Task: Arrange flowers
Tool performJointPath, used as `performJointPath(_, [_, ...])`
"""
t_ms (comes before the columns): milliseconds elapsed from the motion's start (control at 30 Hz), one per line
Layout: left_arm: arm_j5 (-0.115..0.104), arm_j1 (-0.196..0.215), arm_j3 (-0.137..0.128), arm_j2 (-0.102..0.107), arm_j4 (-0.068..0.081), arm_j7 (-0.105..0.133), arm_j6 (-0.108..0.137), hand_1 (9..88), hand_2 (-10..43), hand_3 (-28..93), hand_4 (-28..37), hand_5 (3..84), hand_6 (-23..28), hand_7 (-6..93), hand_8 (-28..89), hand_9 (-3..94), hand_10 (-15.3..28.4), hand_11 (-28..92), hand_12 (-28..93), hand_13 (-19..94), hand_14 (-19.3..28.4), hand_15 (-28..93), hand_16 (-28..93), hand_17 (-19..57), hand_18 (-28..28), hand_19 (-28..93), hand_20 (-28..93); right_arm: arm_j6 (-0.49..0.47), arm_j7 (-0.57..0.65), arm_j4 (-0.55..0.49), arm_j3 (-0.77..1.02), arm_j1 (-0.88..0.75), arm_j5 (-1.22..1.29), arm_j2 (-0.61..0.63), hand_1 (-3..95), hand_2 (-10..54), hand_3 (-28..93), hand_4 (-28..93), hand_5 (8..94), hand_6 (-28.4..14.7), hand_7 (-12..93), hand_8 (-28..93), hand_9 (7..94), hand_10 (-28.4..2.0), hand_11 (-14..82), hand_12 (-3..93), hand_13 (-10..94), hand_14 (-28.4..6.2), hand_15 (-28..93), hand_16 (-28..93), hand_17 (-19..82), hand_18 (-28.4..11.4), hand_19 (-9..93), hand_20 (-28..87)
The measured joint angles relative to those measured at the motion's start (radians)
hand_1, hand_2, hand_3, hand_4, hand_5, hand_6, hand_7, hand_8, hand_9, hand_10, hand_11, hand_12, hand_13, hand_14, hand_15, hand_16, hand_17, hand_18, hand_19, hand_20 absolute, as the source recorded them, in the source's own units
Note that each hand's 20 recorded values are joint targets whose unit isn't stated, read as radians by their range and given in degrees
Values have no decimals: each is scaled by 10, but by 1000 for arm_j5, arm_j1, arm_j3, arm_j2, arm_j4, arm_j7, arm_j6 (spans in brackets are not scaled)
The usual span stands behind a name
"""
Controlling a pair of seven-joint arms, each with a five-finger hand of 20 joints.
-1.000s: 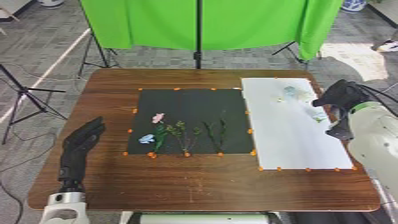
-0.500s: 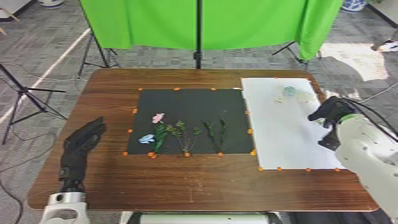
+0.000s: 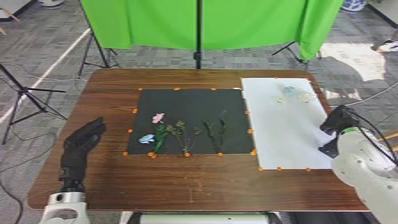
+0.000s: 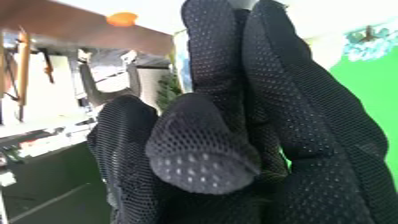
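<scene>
My right hand point(image 3: 336, 124) is over the right edge of the white sheet point(image 3: 284, 135). In the right wrist view, the thumb of my right hand point(image 4: 200, 145) bends toward the fingers with no flower in view between them, with pale petals point(image 4: 183, 62) and green leaves point(image 4: 169, 92) farther off behind the glove. Pale blue and cream blossoms point(image 3: 289, 91) lie at the sheet's far end. On the black mat point(image 3: 182, 105) lie a pink flower point(image 3: 158, 118), a blue flower point(image 3: 147, 139) and several green sprigs point(image 3: 216, 135). My left hand point(image 3: 82, 142) stays left of the mat, fingers straight.
Orange markers point(image 3: 187, 155) line the mat and the sheet on the brown table point(image 3: 191, 187). Behind the table hangs a green cloth point(image 3: 151, 25) on a dark stand. Tripods stand on the floor at the left.
My right hand has come down toward the table's near side, swinging inward and then back out right. The pale flower that lay beside it on the sheet has gone from that spot.
</scene>
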Motion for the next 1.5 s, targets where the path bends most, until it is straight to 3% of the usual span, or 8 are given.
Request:
performJointPath(500, [-1,-1,-1,0,2,0,0,279,-95,626,-157,472,50,127,-47,424,134,184,151,333,176,171,40,87,181,156,224,-41,-76,-92,-16,-1,95,26,592,-95,561,-168,786,7,257,82,916,-88,103,359,937,1,647,306,657,-147,932,656])
performJointPath(600, [-1,-1,-1,-1,2,0,0,279,-95,626,-157,473,50,127,-47,424,134,184,151,334,176,172,40,87,181,156,224,-42,-102,-129,-29,9,99,35,554,-95,554,-152,742,16,282,86,871,-92,128,364,935,0,627,345,646,-144,932,668])
performJointPath(733, [-1,-1,-1,-1,2,0,0,280,-95,627,-156,472,49,128,-47,424,134,184,151,334,177,174,40,87,181,157,225,-38,-159,-137,-59,39,4,48,460,-95,598,-151,673,22,241,70,767,-124,199,245,906,-11,630,359,619,-151,932,670])
performJointPath(800, [-1,-1,-1,-1,2,0,0,280,-95,626,-156,473,49,127,-47,424,134,184,150,334,178,175,40,87,181,157,225,-37,-165,-134,-67,48,-99,53,395,-95,654,-159,636,25,225,-84,716,-133,189,236,885,-22,636,355,605,-158,932,663])
performJointPath(1133, [0,-2,-1,-1,3,0,0,281,-95,625,-156,472,49,129,-47,424,134,184,150,335,177,175,39,87,180,159,226,-135,-45,-124,-1,47,-203,72,252,-95,584,-135,533,3,106,-69,636,-182,119,224,860,-49,634,344,580,-190,932,647])
performJointPath(1333, [1,-3,-1,-1,4,-1,-1,280,-95,626,-155,471,47,130,-48,424,134,184,151,336,177,176,38,87,180,160,225,-319,39,-107,28,43,-207,74,242,-95,560,-124,525,1,93,-64,651,-191,115,221,867,-52,628,338,582,-195,932,637])
performJointPath(1500, [1,-3,-1,-1,4,-1,-2,280,-95,626,-155,471,47,130,-48,424,134,183,150,337,178,178,38,86,180,161,225,-315,63,-78,48,22,-194,74,252,-95,563,-120,523,1,91,-64,664,-188,121,220,871,-49,627,336,588,-192,932,633])
